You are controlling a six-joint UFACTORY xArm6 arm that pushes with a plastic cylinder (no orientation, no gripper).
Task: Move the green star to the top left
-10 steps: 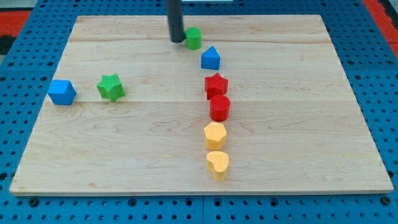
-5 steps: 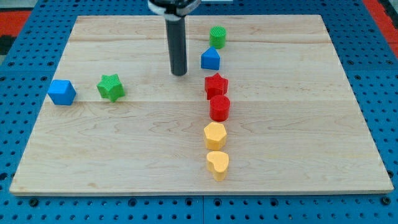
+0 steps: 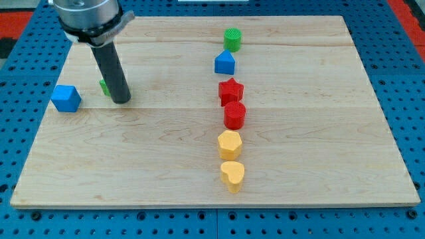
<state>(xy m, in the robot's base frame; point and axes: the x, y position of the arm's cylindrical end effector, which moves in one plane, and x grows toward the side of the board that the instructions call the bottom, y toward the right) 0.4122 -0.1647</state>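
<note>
The green star (image 3: pixel 104 86) lies at the view's left, almost wholly hidden behind my rod; only a sliver shows at the rod's left edge. My tip (image 3: pixel 121 101) rests on the board at the star's near right side, seemingly touching it. A blue block (image 3: pixel 66 98) sits just left of the star, near the board's left edge.
A column of blocks runs down the middle right: green cylinder (image 3: pixel 232 39), blue house-shaped block (image 3: pixel 225 63), red star (image 3: pixel 230 91), red cylinder (image 3: pixel 234 115), yellow hexagon (image 3: pixel 230 144), yellow heart (image 3: pixel 232 175). The wooden board (image 3: pixel 319 133) lies on a blue pegboard.
My rod has swept from the top middle down and left to the green star, now covering it. The green cylinder was knocked right early on and has stayed since.
</note>
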